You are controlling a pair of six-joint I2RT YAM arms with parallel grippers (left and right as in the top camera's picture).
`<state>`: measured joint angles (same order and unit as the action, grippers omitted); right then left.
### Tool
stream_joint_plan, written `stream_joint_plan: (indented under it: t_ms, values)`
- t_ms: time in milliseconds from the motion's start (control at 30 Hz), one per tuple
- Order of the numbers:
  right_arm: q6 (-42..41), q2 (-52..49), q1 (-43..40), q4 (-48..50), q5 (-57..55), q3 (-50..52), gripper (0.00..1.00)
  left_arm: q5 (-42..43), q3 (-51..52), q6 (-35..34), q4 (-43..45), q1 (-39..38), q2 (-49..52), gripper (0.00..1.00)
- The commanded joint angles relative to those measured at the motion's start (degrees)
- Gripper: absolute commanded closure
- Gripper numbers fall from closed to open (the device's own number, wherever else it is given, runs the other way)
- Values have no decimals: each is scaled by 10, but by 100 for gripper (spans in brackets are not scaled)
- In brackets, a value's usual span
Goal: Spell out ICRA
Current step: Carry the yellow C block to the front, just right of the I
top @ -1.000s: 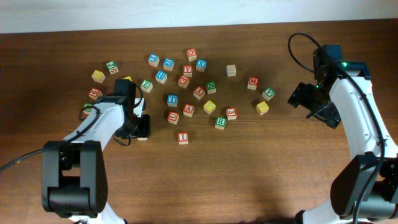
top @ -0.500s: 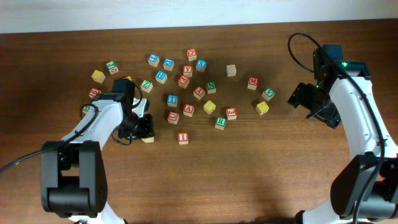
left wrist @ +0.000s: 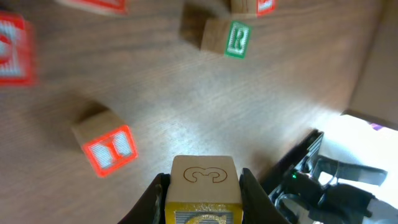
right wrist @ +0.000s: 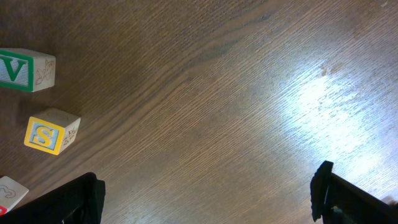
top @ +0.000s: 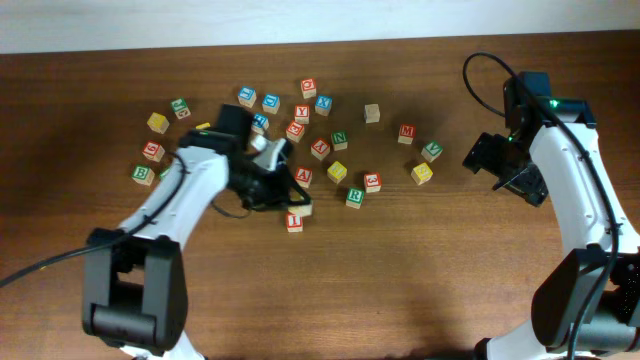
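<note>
My left gripper (top: 289, 203) (left wrist: 203, 194) is shut on the yellow C cube (left wrist: 202, 177) (top: 300, 208) and holds it a hand's width above the table. Right below it in the overhead view lies the red I cube (top: 294, 222), which shows at the lower left in the left wrist view (left wrist: 111, 149). The green R cube (top: 354, 197) (left wrist: 236, 39) lies further right. The red A cube (top: 303, 177) sits just above my left gripper. My right gripper (top: 492, 160) (right wrist: 205, 198) hangs open over bare wood at the right, with nothing between its fingers.
Several other letter cubes are scattered across the back half of the table, among them a red 3 (top: 372, 181), a yellow S (top: 422, 173) (right wrist: 51, 132) and a green V (top: 431, 150) (right wrist: 18, 70). A plain yellow cube (top: 337, 171) lies between A and R.
My left arm has swung right from the table's left side, with the yellow C cube in its jaws, to a spot beside the red I. The right arm has not moved.
</note>
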<state>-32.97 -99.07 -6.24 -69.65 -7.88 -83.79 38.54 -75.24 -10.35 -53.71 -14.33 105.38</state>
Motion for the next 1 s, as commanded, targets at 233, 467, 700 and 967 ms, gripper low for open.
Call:
stream_joint_plan:
  t_ms: [233, 467, 700, 967]
  values:
    - [-3, 1, -3, 0, 1, -9, 2, -400, -9, -282, 54, -198, -14, 82]
    - [-3, 1, -3, 0, 1, -9, 2, -414, -9, -297, 74, -215, 28, 81]
    - [-3, 1, -3, 0, 1, -9, 2, -434, -8, -276, 72, -215, 74, 83]
    - [-3, 1, -3, 0, 1, -9, 2, -435, -8, -273, 69, -215, 82, 83]
